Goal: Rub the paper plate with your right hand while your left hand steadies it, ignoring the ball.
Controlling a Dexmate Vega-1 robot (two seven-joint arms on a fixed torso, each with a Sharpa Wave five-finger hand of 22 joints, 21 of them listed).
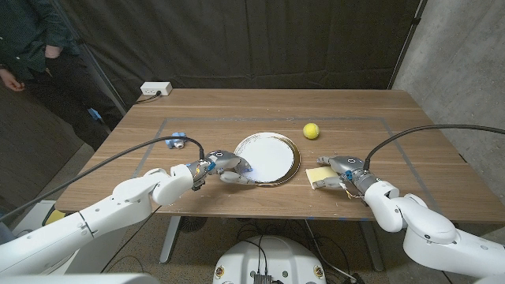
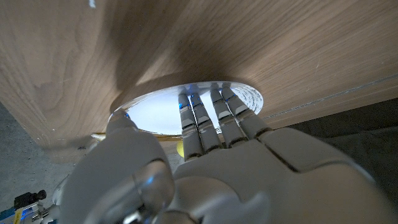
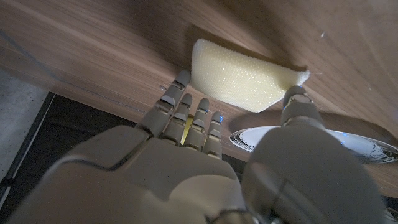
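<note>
left hand [image 1: 225,168] at near-left rim of paper plate [image 1: 272,154], fingers [image 2: 199,118] laid out over the rim onto the white face, gripping nothing. plate flat on table [image 1: 394,118] near centre; likely light, thin, prone to slide and buckle, so best pinned by the rim. yellow sponge [image 1: 317,174] just right of plate. right hand [image 1: 341,170] at sponge, fingers [image 3: 186,112] apart, not closed on it. ball [image 1: 311,130] behind, apart.

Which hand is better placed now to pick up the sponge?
The right hand. It is at the sponge, thumb and fingers either side of it in the wrist view. The left hand rests on the plate, steadying it.
</note>
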